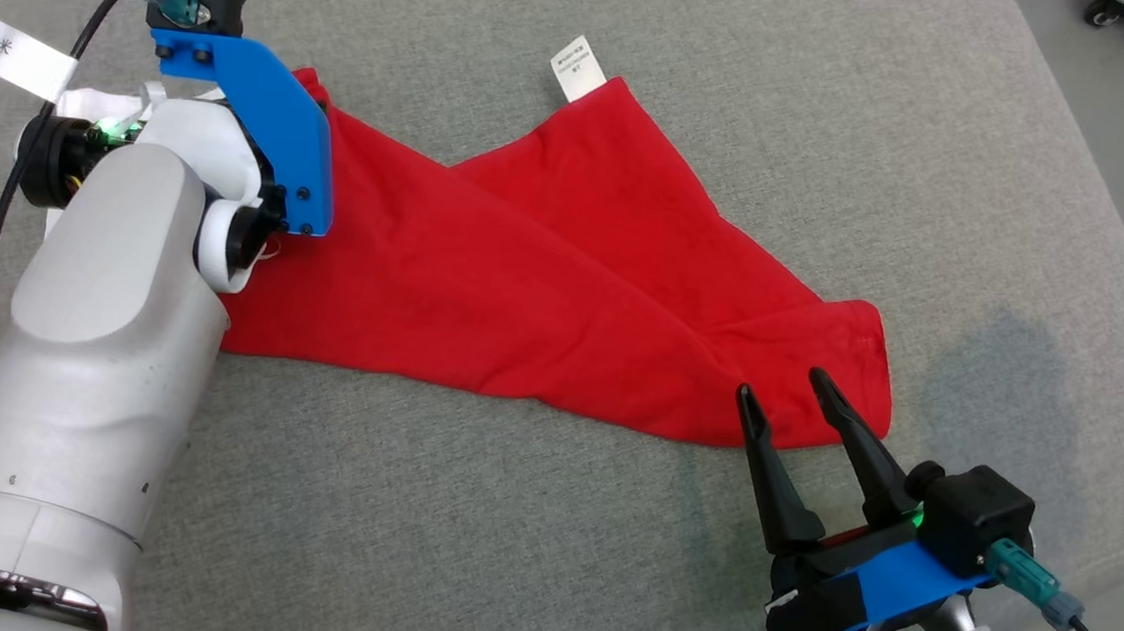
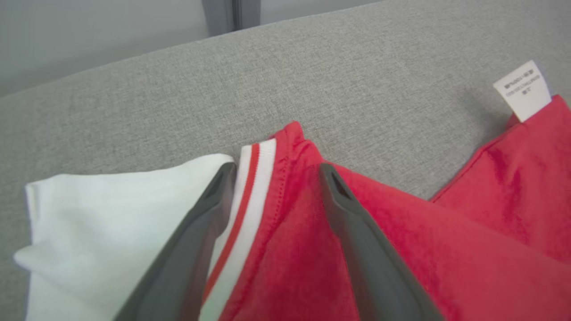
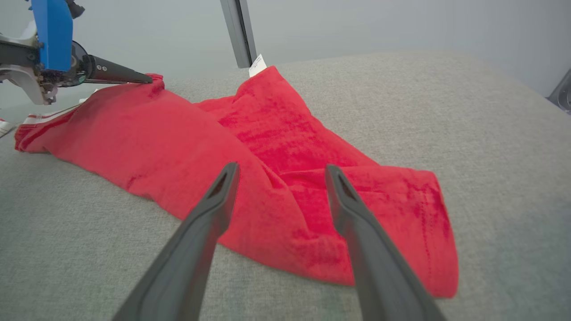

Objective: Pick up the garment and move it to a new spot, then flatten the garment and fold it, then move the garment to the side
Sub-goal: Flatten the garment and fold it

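Across the middle of the head view the red garment (image 1: 544,294) lies rumpled on the grey cushion (image 1: 839,107), apparently not yet flattened or folded, with the left gripper (image 2: 277,168) and right gripper (image 1: 781,383) gaping empty at its two ends.

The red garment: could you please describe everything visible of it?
The red garment is soft cloth, rumpled and folded over itself on the grey cushion. One end has a red-striped white band beside a white panel; a white care label sticks out at the far edge. The open left gripper is at the striped end, the open right gripper over the other.
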Tool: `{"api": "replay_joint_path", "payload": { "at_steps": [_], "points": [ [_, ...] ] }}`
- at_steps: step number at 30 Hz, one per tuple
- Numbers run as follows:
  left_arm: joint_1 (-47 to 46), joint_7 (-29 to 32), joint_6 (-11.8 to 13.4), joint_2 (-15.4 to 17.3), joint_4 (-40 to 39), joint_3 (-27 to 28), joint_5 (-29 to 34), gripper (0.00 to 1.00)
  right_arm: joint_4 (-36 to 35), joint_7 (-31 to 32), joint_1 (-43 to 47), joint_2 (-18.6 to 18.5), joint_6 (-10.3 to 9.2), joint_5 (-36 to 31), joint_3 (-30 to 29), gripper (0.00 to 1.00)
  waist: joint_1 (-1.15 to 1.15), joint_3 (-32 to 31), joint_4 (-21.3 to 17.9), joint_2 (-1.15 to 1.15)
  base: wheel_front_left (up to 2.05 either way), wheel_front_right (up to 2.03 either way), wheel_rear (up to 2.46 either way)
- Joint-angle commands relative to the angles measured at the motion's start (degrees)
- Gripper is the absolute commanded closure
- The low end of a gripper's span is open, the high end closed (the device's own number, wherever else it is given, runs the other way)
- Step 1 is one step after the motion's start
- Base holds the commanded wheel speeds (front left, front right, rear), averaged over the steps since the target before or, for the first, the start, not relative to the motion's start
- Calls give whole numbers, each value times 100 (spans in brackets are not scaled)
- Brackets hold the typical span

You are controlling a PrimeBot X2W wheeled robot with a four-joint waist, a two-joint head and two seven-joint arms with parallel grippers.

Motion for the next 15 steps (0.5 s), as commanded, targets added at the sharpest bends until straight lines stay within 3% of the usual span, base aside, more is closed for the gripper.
{"api": "replay_joint_path", "payload": {
  "at_steps": [1,6,7,8,9,15],
  "points": [
    [1,63,18,44,-36,24,-33,0,36,-32,-82,-10,1,39,33,0,-1,-18,-39,0,0,0,0],
    [98,245,-38,45,-114,-24,-91,0,78,-81,-115,-10,1,89,50,0,-1,-22,-97,0,0,0,0],
    [127,297,-44,39,-129,-38,-106,53,87,-86,-110,-9,1,92,46,0,-1,-22,-103,0,0,0,0],
    [150,345,-70,40,-146,-58,-116,66,98,-82,-104,-10,1,96,40,0,-1,-23,-108,0,0,0,0],
    [157,356,-86,46,-177,-70,-131,98,108,-83,-103,-10,1,102,37,0,-1,-22,-111,0,0,0,0],
    [280,65,-264,-3,-453,-141,-178,100,92,-72,-102,-8,1,114,-48,0,-1,-34,36,0,0,0,0]
  ]
}}
